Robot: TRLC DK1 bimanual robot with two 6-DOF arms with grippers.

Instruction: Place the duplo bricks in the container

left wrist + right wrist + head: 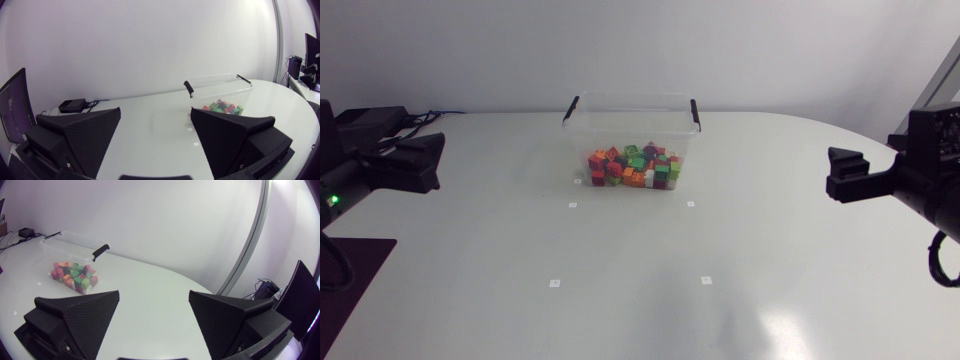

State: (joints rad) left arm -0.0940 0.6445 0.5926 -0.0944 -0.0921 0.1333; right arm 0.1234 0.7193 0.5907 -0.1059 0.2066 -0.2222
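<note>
At side edges of white worktop (640, 300): matte black wedge-fingered left tool (155, 112) and right tool (154, 294), both spread wide, holding nothing. Toward far edge, mid-width: clear plastic container (582, 130), black handles, upright, lid off. Red, orange, green duplo bricks (635, 167) heaped inside, none seen outside. Task looks finished.

- The left arm (380, 165) was matte black and blocky, with a small green light (333, 200) glowing at about 8 o'clock on its housing.
- The right arm (905, 175) was likewise black and boxy, and a black cable (938, 262) looped below it at 5 o'clock.
- The left pincer (156, 114) had two broad wedge-shaped fingers (87, 135) with a finely dotted black surface.
- The right pincer (154, 295) looked the same, its wedges on squared black mounts.
</note>
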